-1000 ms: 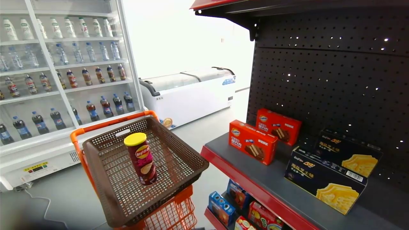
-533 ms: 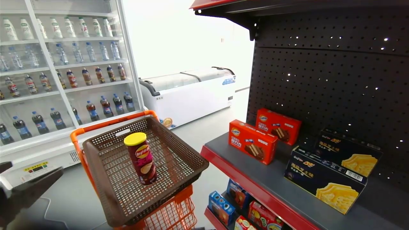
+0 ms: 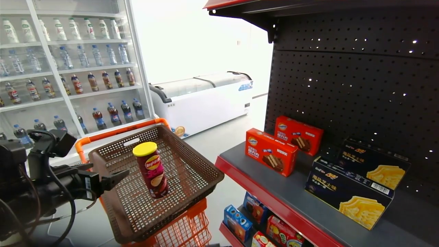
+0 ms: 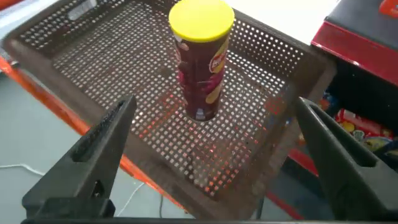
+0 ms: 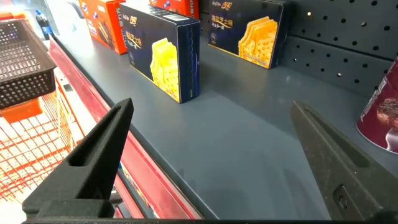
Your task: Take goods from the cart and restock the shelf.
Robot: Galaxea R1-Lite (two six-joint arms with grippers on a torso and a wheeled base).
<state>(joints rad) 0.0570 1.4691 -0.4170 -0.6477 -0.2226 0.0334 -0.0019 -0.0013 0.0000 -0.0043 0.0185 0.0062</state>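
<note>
Floor strip (image 3: 228, 142) between basket (image 3: 196, 153) and shelf edge (image 3: 260, 196)

A dark red chips can (image 3: 151, 170) with a yellow lid stands upright near the middle of the brown perforated basket (image 3: 200, 158), clear of its walls. The basket sits on top of the orange wire cart (image 3: 187, 231), which is just beside the shelf (image 3: 260, 181), a grey board with a red front edge. On that board stands what looks like a second can (image 5: 382, 118) of the same dark red, cut off at the frame's edge.
</note>
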